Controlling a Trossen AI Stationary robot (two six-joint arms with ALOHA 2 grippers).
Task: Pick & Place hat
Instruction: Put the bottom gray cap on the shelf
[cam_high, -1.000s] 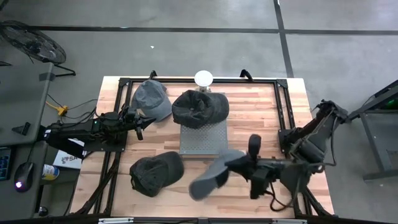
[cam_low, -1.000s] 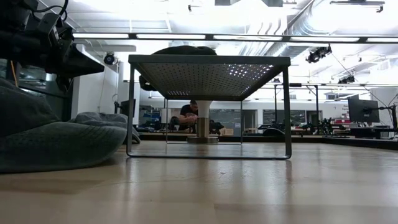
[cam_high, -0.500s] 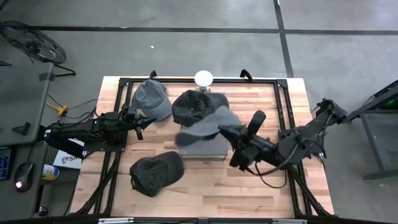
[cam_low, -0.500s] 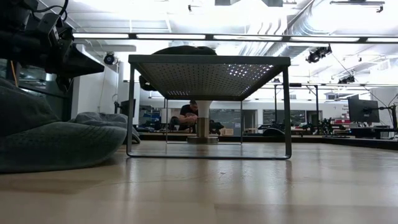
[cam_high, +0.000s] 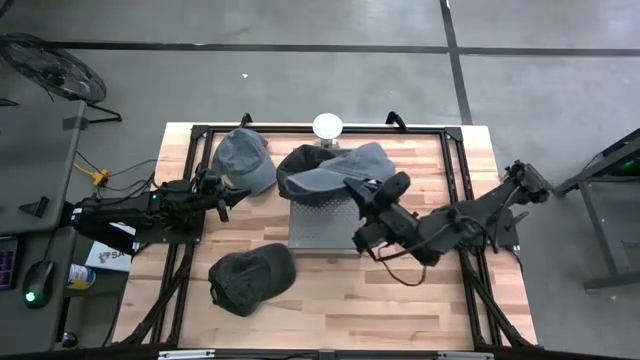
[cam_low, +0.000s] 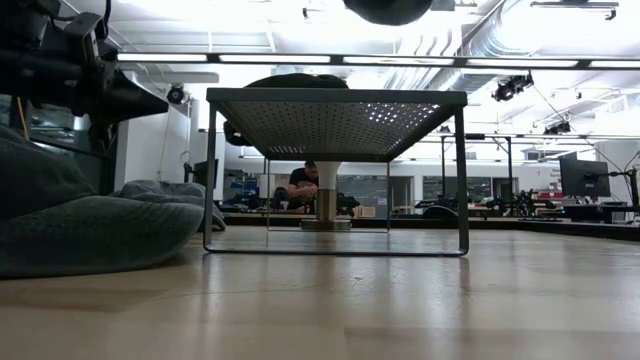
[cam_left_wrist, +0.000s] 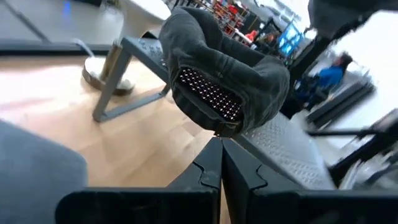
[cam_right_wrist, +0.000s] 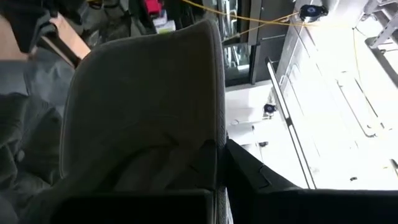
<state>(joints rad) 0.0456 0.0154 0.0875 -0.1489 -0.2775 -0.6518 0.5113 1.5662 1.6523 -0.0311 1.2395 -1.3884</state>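
Grey hat (cam_high: 352, 166) clamped in right pincer (cam_high: 362, 188) | above dark hat (cam_high: 305, 172) on stand (cam_high: 325, 228)

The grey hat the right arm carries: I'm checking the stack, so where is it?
In the high view, the grey hat hangs from the shut right tool over the perforated stand at table centre, overlapping the dark hat already there.

Grey cap (cam_high: 352, 163), held aloft over the perforated stand (cam_high: 322, 222), overlapping the dark cap (cam_high: 303, 172) resting there. Light grey cap (cam_high: 243, 158) lies beside it; another dark cap (cam_high: 250, 277) nearer the front edge.
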